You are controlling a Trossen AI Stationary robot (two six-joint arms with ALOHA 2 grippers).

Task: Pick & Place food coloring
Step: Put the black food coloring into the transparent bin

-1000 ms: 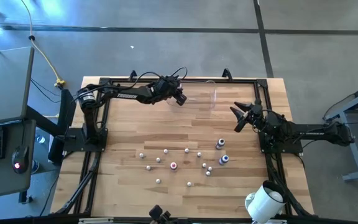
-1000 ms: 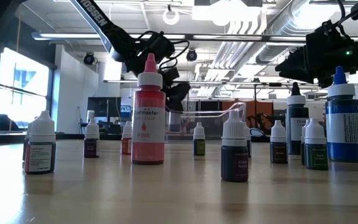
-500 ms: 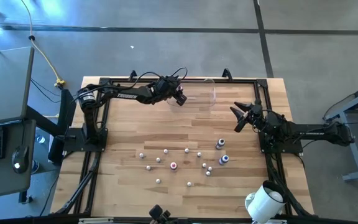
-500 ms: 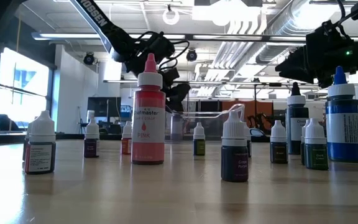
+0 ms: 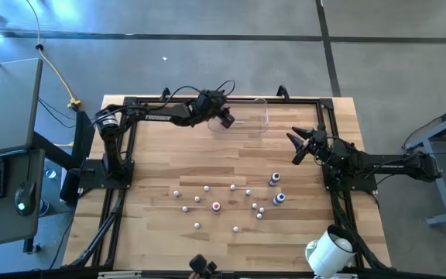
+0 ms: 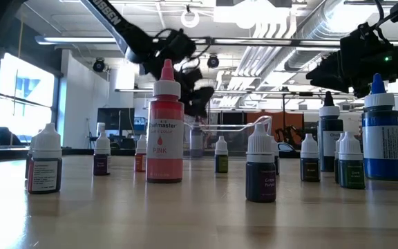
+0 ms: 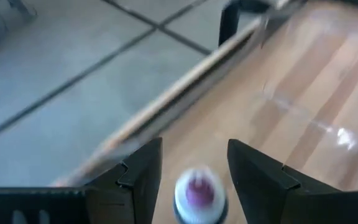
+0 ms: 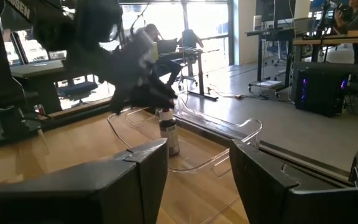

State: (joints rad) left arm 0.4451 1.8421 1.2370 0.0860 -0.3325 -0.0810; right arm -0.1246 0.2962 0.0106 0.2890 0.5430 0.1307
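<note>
Left wrist view: the left gripper [image 7: 191, 168] has its two dark fingers [image 7: 138, 174] spread apart, and a small bottle [image 7: 199, 194] with a white cap and a purplish top sits below the gap, touching neither finger. Around it lies the faint wall of the clear plastic tub [image 7: 303, 115] on the wooden table [image 7: 328, 68]. From above, that gripper [image 5: 224, 118] hangs over the tub [image 5: 246, 122] at the table's far edge, left of centre. The right wrist view shows the same bottle [image 8: 169, 134] standing upright inside the tub [image 8: 229, 149].

The right gripper [image 5: 296, 145] waits over the right side of the table with its fingers apart and nothing between them.

The remaining food coloring bottles [image 5: 231, 203] stand scattered across the near middle of the table [image 5: 169, 167], well apart from the tub; two bigger blue ones [image 5: 276, 189] stand to their right. At table height a small dark bottle [image 6: 165, 131] with a white cap is nearest the camera. A big white cylinder [image 5: 328, 252] sits at the near right corner.
</note>
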